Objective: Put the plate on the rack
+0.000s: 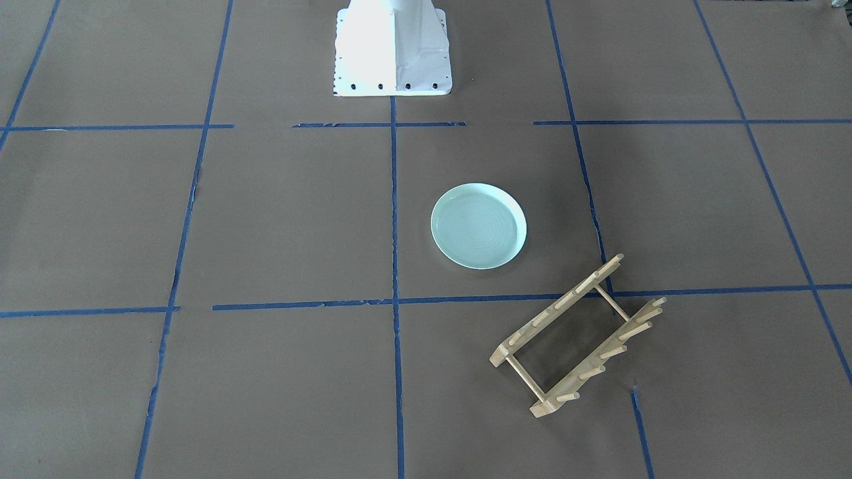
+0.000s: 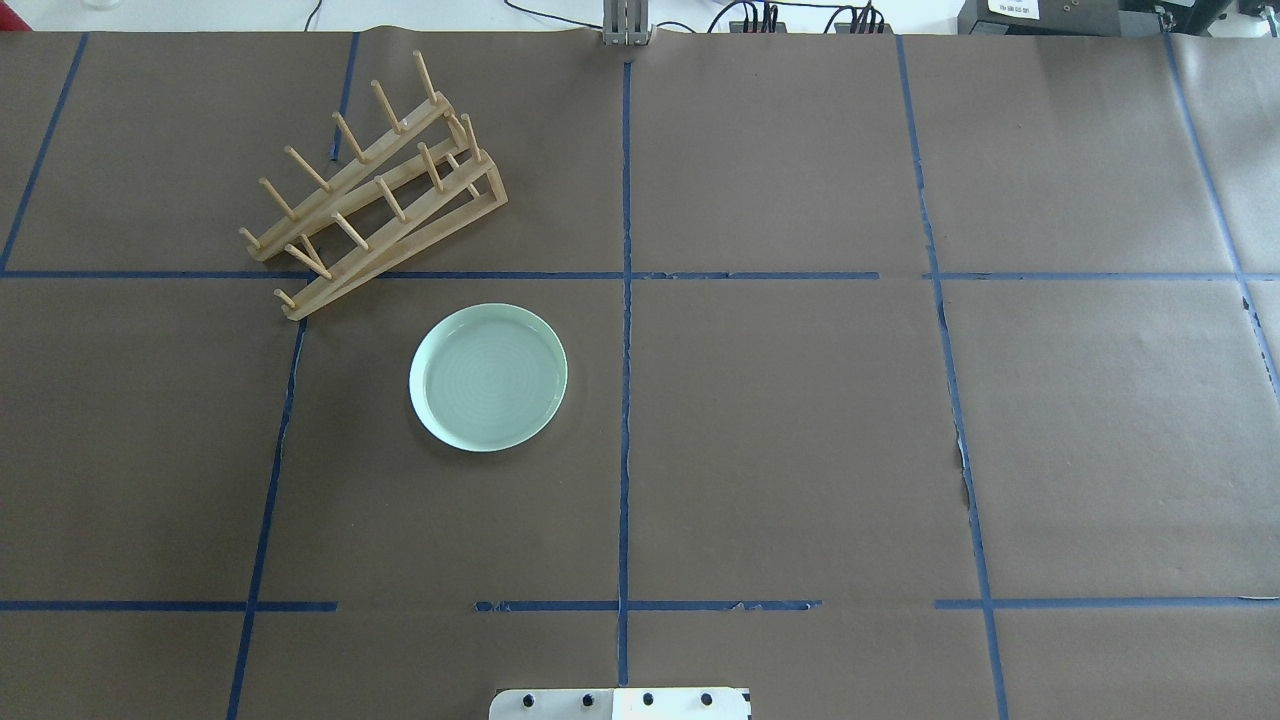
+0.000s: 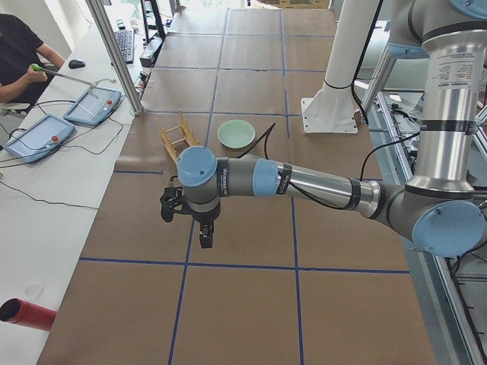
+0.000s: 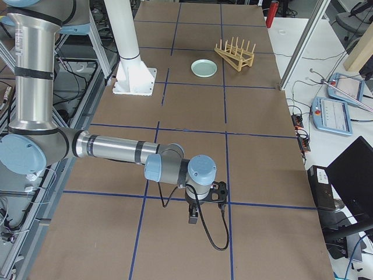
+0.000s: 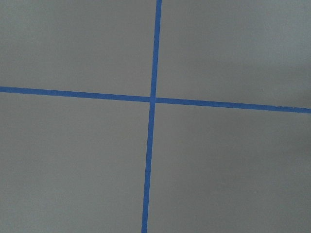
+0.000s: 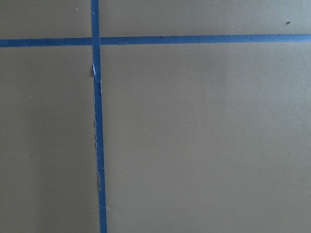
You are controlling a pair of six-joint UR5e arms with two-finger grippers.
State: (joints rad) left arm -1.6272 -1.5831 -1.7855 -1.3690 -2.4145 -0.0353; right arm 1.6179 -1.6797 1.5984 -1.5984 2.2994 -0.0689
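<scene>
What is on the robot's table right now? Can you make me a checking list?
Surface: brown paper table cover with blue tape grid.
Job's things: round mint-green plate lies flat, apart from the light wooden peg rack, which holds nothing.
Clutter: nothing seen.
Hands: left hand and right hand hang over bare paper, far from the plate; open or shut cannot be told.
Cables: black cable loops under the right wrist.
Surroundings: seated person, touchscreen pendants on side table.
</scene>
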